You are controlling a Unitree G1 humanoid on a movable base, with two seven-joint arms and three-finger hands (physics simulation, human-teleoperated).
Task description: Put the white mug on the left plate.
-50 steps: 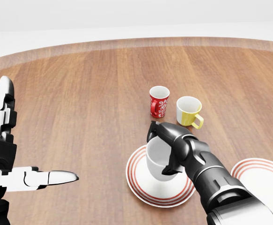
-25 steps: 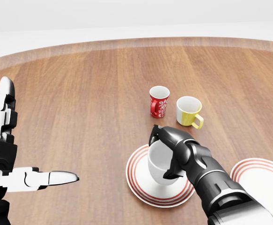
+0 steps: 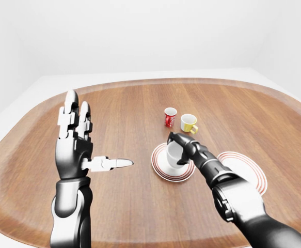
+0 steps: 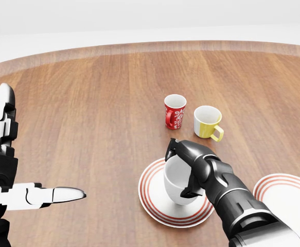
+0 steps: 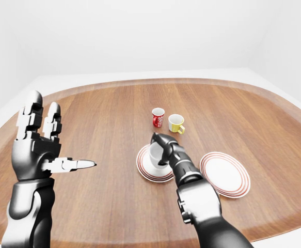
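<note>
White mug is lowered further than a second ago, now seemingly seated on the left plate, though contact is hidden. It is gripped by the right hand; the left hand is held spread.

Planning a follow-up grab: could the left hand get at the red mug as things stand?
Probably yes. The left hand is open and raised over bare table, and the wood between it and the red mug is free. The right hand, shut on the white mug, sits below that path in the head view.
</note>
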